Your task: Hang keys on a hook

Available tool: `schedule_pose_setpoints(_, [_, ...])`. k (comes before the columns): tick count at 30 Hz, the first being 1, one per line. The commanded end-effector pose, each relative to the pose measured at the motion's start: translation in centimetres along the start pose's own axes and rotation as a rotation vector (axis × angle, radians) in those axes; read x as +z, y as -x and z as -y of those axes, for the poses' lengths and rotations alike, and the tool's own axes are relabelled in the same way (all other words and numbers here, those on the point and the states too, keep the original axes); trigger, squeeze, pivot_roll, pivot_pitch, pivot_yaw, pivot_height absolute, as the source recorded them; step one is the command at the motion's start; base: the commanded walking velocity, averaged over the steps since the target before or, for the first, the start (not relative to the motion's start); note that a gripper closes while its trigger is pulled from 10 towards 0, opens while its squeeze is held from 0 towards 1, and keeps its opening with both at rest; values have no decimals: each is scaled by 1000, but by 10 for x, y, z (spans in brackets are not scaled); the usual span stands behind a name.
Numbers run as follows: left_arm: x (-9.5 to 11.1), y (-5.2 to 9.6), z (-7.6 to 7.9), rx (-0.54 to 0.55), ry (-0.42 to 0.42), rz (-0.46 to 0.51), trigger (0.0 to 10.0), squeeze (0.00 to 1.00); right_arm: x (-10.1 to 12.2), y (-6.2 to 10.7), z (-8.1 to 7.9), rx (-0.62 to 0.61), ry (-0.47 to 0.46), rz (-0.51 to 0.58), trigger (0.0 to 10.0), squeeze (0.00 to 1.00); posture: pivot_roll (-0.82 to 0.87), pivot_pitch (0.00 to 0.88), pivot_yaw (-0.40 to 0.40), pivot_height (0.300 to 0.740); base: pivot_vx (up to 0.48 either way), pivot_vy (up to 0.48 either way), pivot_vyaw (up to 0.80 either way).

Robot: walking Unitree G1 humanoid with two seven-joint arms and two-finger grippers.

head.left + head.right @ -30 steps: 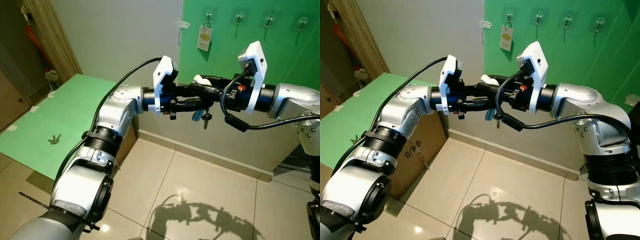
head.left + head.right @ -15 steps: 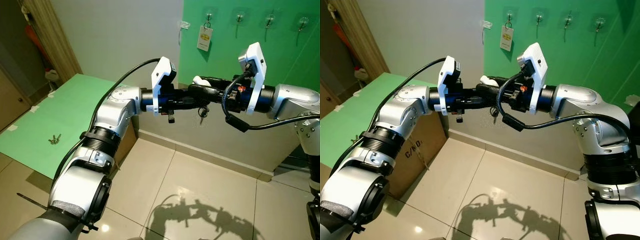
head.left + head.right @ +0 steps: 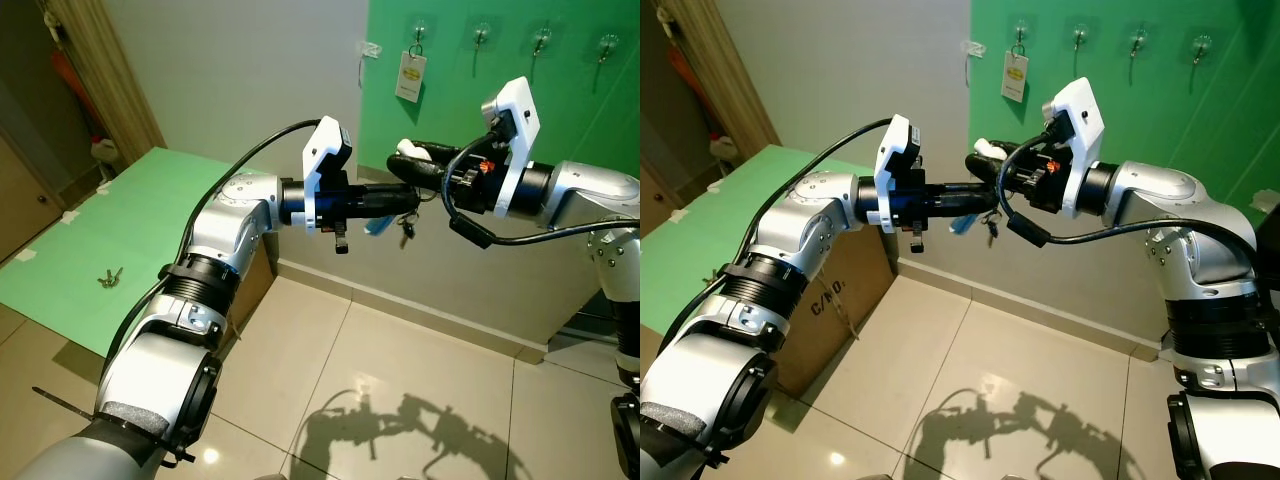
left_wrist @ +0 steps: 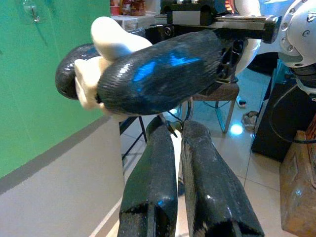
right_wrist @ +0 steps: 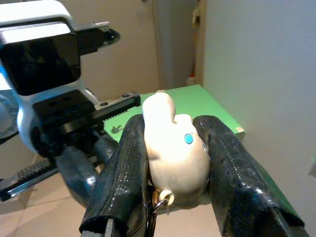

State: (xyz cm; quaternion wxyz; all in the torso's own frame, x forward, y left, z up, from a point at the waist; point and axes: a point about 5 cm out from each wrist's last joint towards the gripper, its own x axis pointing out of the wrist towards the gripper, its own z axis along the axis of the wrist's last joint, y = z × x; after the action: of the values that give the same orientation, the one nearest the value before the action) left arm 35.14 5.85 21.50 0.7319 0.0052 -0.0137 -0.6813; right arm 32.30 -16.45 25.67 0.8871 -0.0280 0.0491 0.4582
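Right hand pinching white keychain figure, keys half hidden

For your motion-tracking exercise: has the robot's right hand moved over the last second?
Yes. The right hand has shifted slightly, staying at about the same height.

Head stereo looks down; wrist cameras face each other closely.

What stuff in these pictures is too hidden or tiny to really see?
- The keys hanging under the white keychain figure: tiny and dark in the eye views; how many cannot be counted.
- The key ring: in the right wrist view, the right gripper fingers cover nearly all of it.
- The label on a wall hook: print too small to read.
- The spare keys on the green table: too small to tell apart.
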Motion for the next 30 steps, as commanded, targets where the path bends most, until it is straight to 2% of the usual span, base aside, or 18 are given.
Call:
schedule_pose_setpoints(1, [6,1,3,-30,-30,9,0,0,2,6,12,-108,22,-17,10000,1000,-245,0,71,740,0,0,0])
schedule_pose_setpoints(10, [4,3,3,-27,-27,5,0,0,2,4,9,-96,40,-8,10000,1000,-245,0,74,740,0,0,0])
schedule_pose_setpoints(18, [5,3,2,-26,-31,4,0,0,3,6,13,-140,69,-1,10000,1000,-247,0,79,740,0,0,0])
schedule_pose_setpoints(20, [5,3,2,-25,-30,5,0,0,1,7,16,-180,87,-8,10000,1000,-248,0,79,740,0,0,0])
schedule_pose_setpoints(22, [5,4,2,-22,-30,6,0,0,-1,9,26,-283,102,-21,10000,1000,-248,0,79,740,0,0,0])
schedule_pose_setpoints(24, [5,6,1,-3,-30,11,0,0,-3,12,33,-363,140,-31,10000,0,-248,0,80,740,0,0,0])
schedule_pose_setpoints(25, [5,11,-3,56,-29,19,0,0,-9,18,39,-471,185,-33,10000,0,-244,0,80,740,0,0,0])
schedule_pose_setpoints(27, [4,13,-4,82,-28,21,0,0,-12,20,42,-517,195,-35,10000,0,-244,0,80,740,0,0,0])
schedule_pose_setpoints(30, [1,22,-8,167,-25,26,0,0,-32,30,44,-658,195,-35,10000,0,-241,0,85,740,0,0,0])
